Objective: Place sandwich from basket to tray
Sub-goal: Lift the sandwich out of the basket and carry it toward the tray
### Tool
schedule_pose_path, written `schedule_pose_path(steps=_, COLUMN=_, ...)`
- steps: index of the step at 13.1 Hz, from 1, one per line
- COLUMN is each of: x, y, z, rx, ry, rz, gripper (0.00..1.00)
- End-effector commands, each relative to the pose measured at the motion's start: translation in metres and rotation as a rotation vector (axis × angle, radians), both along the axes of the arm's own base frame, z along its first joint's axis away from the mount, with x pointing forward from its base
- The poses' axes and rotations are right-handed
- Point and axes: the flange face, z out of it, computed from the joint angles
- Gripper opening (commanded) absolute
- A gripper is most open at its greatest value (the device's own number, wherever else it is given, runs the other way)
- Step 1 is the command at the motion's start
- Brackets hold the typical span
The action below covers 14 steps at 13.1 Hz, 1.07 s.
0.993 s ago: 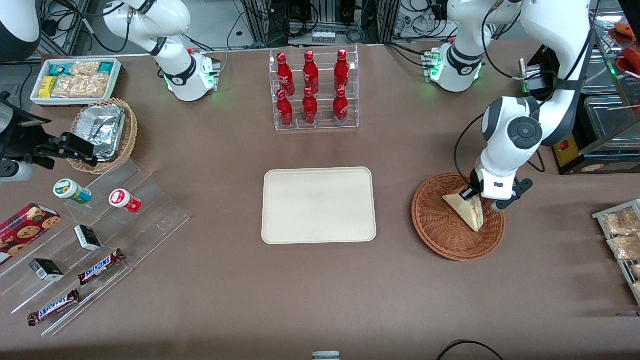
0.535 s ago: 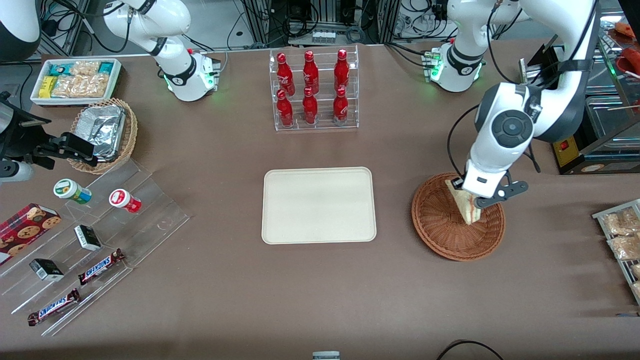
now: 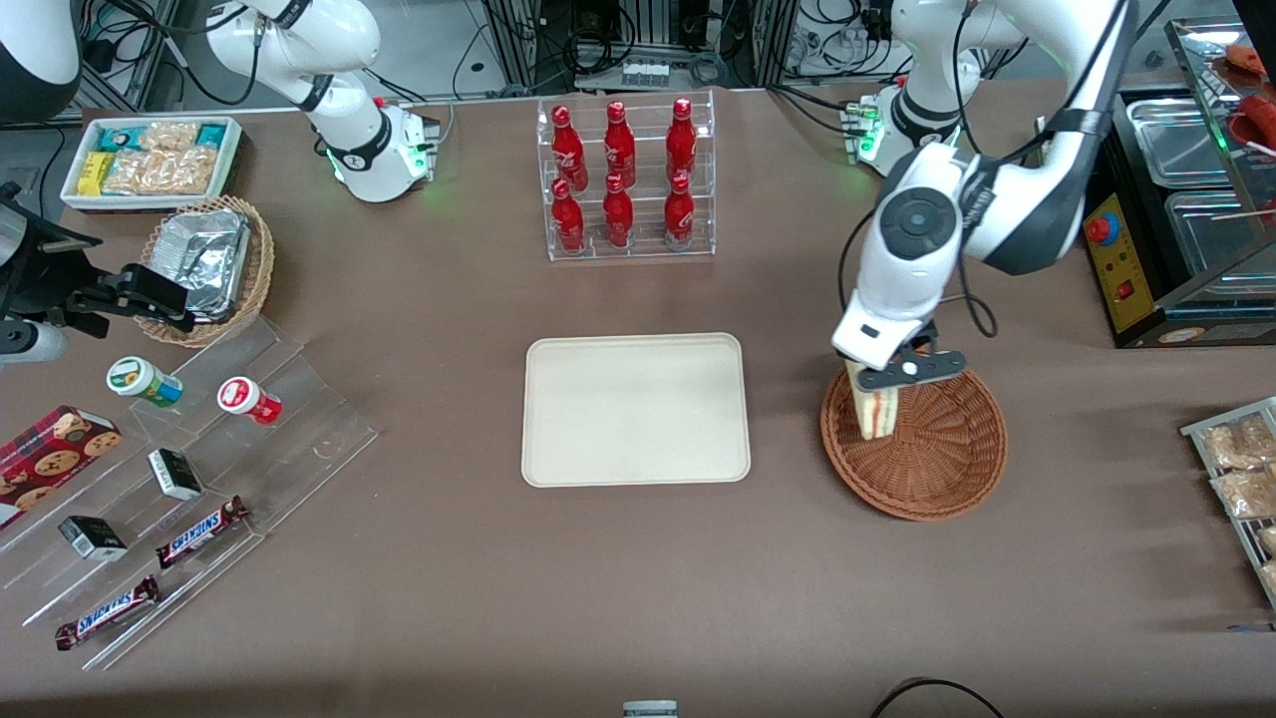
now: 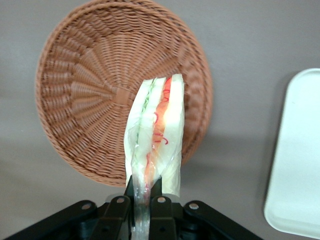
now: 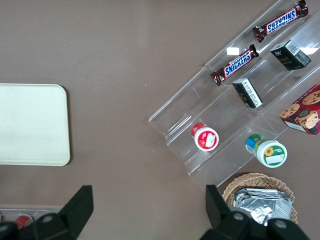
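The gripper [image 3: 882,382] hangs above the edge of the basket [image 3: 937,469] that faces the tray [image 3: 635,409], its jaws pinched tight on the upper end of the sandwich [image 3: 874,411] — the wedge dangles upright below them, clear of the wicker, cut edge showing its red and green layers. From the left wrist view the two black fingers [image 4: 119,205] squeeze the clear-wrapped sandwich [image 4: 156,135] between them, with the round basket [image 4: 90,95] beneath it and a corner of the tray [image 4: 297,165] off to one side. The tray lies bare on the brown table [image 3: 638,578], near the basket but not touching it — between the two runs a strip of tabletop
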Motion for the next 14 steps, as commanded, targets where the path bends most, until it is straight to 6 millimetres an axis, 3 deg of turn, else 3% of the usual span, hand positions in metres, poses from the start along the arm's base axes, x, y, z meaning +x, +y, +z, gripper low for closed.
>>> schedule_pose_path(steps=1, x=0.001, y=-0.049, z=-0.006, rx=-0.016, ry=-0.013, rz=0.017, gripper=0.0)
schedule_pose_path(steps=7, x=-0.019, y=-0.139, z=-0.04, rx=-0.04, ry=-0.036, rz=0.083, gripper=0.0)
schedule_pose_path(steps=9, x=-0.025, y=-0.167, z=-0.053, rx=-0.05, ry=-0.034, rz=0.029, gripper=0.0)
schedule_pose_path(steps=14, x=-0.031, y=-0.215, z=-0.066, rx=-0.115, ry=-0.004, rz=-0.112, gripper=0.0)
